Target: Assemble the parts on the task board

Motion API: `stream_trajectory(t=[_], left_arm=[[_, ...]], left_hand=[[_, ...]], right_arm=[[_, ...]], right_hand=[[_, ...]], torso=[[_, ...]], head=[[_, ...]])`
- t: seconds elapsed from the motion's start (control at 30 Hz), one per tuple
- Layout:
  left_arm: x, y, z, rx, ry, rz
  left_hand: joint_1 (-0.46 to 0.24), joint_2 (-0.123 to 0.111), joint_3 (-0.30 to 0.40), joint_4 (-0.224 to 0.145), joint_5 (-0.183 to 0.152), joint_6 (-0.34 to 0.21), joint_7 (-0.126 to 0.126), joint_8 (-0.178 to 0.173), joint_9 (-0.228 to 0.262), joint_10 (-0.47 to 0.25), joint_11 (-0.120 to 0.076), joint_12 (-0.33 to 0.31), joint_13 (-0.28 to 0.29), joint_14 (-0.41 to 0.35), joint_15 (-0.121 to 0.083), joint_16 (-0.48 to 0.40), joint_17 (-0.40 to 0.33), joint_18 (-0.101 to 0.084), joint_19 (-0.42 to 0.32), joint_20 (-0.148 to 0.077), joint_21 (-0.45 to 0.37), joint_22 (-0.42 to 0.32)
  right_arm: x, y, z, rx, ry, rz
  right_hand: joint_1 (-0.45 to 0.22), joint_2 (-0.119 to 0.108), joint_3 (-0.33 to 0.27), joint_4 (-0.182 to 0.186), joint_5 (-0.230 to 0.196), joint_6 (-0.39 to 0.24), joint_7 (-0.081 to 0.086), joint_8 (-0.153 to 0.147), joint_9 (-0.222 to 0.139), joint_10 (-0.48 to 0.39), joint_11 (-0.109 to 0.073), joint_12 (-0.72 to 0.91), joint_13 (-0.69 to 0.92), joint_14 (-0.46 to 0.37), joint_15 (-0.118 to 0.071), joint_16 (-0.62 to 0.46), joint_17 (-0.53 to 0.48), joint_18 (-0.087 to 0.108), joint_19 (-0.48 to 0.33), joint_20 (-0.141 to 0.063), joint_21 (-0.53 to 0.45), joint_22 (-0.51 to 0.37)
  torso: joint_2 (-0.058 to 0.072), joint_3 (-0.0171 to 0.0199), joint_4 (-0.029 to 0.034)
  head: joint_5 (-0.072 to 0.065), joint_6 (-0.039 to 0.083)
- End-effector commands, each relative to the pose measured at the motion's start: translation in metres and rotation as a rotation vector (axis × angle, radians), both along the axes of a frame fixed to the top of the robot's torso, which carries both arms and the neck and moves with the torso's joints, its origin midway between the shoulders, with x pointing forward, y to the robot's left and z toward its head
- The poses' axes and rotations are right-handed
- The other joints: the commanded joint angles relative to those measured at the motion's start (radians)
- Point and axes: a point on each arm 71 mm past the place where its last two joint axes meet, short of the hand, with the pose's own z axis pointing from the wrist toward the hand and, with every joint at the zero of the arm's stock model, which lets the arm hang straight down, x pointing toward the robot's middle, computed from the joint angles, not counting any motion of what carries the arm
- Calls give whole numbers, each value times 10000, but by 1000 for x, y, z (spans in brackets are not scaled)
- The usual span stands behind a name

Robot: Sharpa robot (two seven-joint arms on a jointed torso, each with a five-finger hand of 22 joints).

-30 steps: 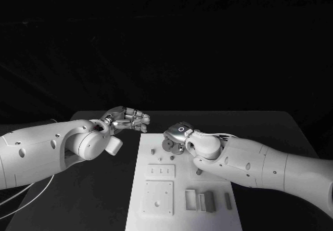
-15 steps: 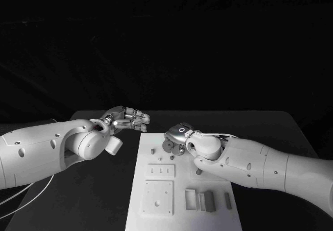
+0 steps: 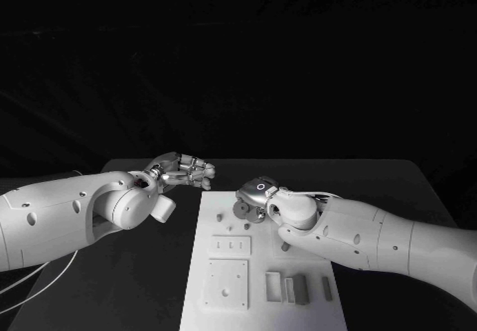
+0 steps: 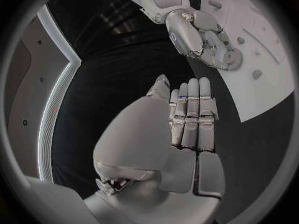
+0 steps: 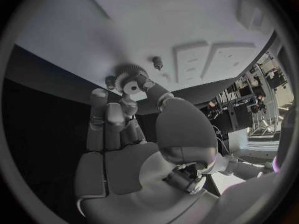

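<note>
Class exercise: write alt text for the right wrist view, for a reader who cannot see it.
The robot's right hand pinches a small toothed gear at its fingertips, holding it against the white task board. A small peg stands on the board just beside the gear, and two raised rectangular blocks lie further along the board.

The left arm enters from the lower left of the head view, its left hand raised left of centre, fingers lying straight and close together, holding nothing. The right arm enters from the lower right; the right hand sits at mid-frame, its fingertips pinching a gear.
</note>
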Motion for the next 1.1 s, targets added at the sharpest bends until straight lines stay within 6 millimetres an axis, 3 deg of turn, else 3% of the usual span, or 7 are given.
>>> stream_trajectory(t=[0.03, 0.13, 0.23, 0.57, 0.83, 1.1], left_arm=[[0, -1, 2, -21, -100, -35], [0, -1, 2, -22, -101, -32], [0, -1, 2, -20, -103, -21], [0, 2, 2, 0, -114, 58], [0, 3, 2, 2, -116, 73], [1, 3, 2, 4, -109, 66]], left_hand=[[-26, -50, 36, 1, 30, -6, 51, -56, 9, 79, -24, -66, -6, 5, 68, -64, 15, 194, 7, -29, -38, -1], [-27, -51, 36, 1, 30, -9, 52, -59, 9, 79, -24, -68, -6, 5, 69, -67, 17, 194, 7, -28, -39, 0], [-27, -54, 35, 0, 30, -14, 54, -63, 8, 80, -24, -70, -6, 5, 69, -71, 19, 194, 7, -28, -40, 0], [-23, -60, 35, -2, 30, -29, 60, -76, 6, 81, -23, -77, -6, 3, 71, -83, 28, 194, 4, -28, -46, 1], [-24, -59, 36, 0, 30, -33, 63, -80, 6, 82, -22, -81, -6, 4, 71, -88, 33, 194, 4, -27, -48, 2], [-35, -55, 35, 5, 30, -36, 66, -85, 7, 80, -20, -88, -6, 6, 72, -94, 39, 192, 6, -24, -49, 3]], right_arm=[[-1, -1, -4, -52, 169, -50], [0, -3, -3, 69, 122, -103], [-1, -5, -2, 199, 38, -121], [-3, -16, 0, 503, 210, -215], [2, -27, -4, 576, 825, -534], [3, -29, -8, 538, 1471, -571]], right_hand=[[-32, -207, 29, 52, 21, 241, 347, -360, -200, -87, 103, -43, -20, -17, 75, -25, -11, 163, 20, -26, -42, 160], [-131, -435, 26, 132, 22, -549, 380, -750, -372, -130, 129, -54, -34, -14, 81, -33, -14, 163, 50, -11, -62, 151], [-147, -552, 85, 221, 23, -878, 392, -879, -419, -151, 143, -47, -37, -6, 101, -34, -14, 163, 74, -11, -78, 147], [-121, -602, 182, 351, 18, -927, 424, -811, -372, -160, 172, -17, -38, 17, 125, -29, -12, 163, 117, -27, -81, 154], [-146, -350, 161, 336, 11, -397, 454, -417, -196, -160, 200, 34, -43, 32, 152, -21, -4, 163, 112, -39, -79, 178], [-268, 317, 183, 326, 17, 86, 436, -147, -113, -193, 186, 70, -47, -9, 144, -17, 9, 163, 53, -25, -81, 191]], torso=[[2, 2, 5], [2, -3, 0], [3, -2, -2], [3, -1, -2], [0, -1, -7], [-8, -2, 4]], head=[[0, 5], [-20, 7], [-20, 7], [-18, -5], [-15, -10], [-23, -47]])
